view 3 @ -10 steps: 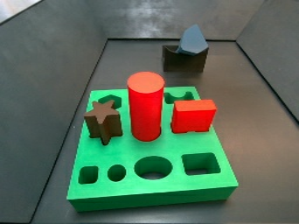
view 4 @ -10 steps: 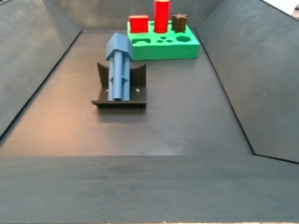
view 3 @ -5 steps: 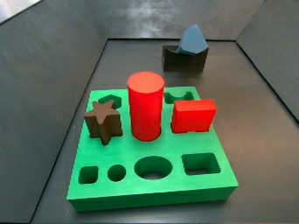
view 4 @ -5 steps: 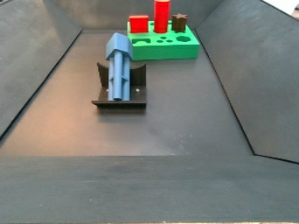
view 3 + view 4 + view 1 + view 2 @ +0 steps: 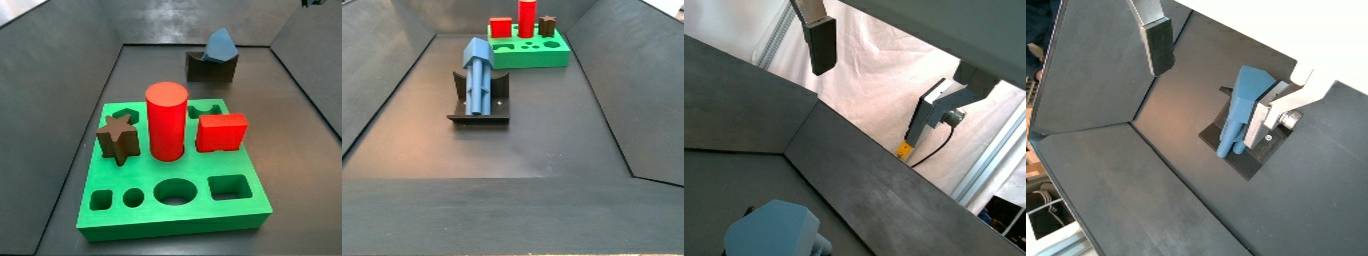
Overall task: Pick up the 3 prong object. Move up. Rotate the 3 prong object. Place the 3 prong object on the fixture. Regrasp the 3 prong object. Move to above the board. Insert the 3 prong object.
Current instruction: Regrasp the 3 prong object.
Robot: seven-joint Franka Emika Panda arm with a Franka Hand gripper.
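The 3 prong object (image 5: pixel 477 70) is a slate-blue piece lying along the top of the dark fixture (image 5: pixel 478 116), away from the board. In a side view its pointed end (image 5: pixel 221 43) rises above the fixture (image 5: pixel 211 68) at the far end of the bin. The green board (image 5: pixel 174 215) lies nearer, seen too as the board (image 5: pixel 543 55). My gripper (image 5: pixel 1213 105) hangs open well above the floor, with nothing between its fingers. The 3 prong object (image 5: pixel 1240 115) lies far below it, near one finger. The gripper (image 5: pixel 871 100) does not show clearly in either side view.
A tall red cylinder (image 5: pixel 166 120), a red cube (image 5: pixel 222 132) and a brown star block (image 5: pixel 118 137) stand in the board's holes. Sloped dark walls (image 5: pixel 396 90) close in the bin floor. A white backdrop (image 5: pixel 885 70) lies beyond the rim.
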